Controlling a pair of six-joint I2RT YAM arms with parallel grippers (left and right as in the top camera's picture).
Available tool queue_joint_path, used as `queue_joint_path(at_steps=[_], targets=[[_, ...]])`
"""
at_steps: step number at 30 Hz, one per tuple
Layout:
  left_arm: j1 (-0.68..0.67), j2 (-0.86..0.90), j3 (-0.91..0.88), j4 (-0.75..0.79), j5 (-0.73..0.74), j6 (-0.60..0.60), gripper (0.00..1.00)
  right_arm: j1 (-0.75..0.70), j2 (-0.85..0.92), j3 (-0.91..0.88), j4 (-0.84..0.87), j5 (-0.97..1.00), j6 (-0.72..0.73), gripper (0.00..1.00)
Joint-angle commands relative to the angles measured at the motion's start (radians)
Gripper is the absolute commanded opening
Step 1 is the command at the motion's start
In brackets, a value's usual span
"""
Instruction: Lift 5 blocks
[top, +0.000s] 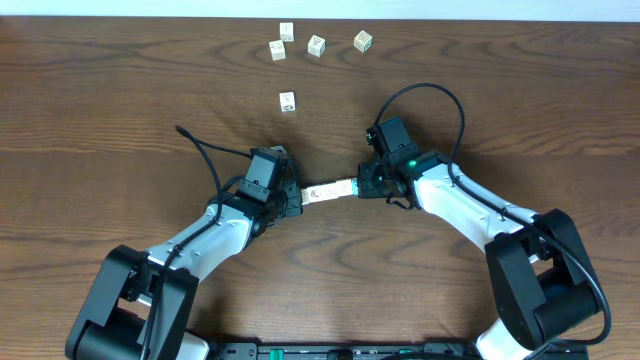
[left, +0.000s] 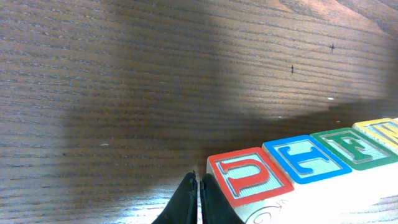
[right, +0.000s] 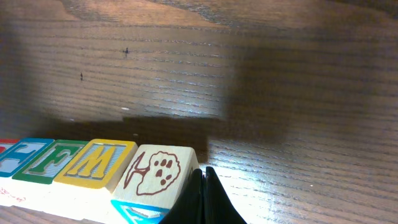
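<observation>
Brown wood-grain worktop (top: 100, 110), with the row of blocks (top: 330, 191) sitting dead centre in the overhead view, squeezed end to end between the two arms. On one end the left fingers (left: 188, 202) are pressed together, right up against the red-framed end block (left: 249, 177). The right fingers (right: 214, 205) are pressed together too, against the end block with the brown tree print (right: 158, 171). Blue, green and yellow framed faces run in between. Can't tell if the row is actually off the wood. Five loose cubes (top: 316, 45) sit near the top edge, well apart from it.
</observation>
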Motion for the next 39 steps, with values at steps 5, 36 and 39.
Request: queue_joint_path(at_steps=[5,36,39], targets=[[-0.101,-0.011,0.045,0.072,0.309,-0.005,0.07,0.090,0.038,0.034,0.038,-0.425,0.003,0.01],[-0.084,-0.011,0.046,0.040,0.212,0.005,0.07,0.050,0.054,0.034,0.040,-0.414,-0.035,0.01],[-0.063,-0.011,0.046,0.039,0.211,0.006,0.07,0.042,0.054,0.034,0.037,-0.413,-0.060,0.01]])
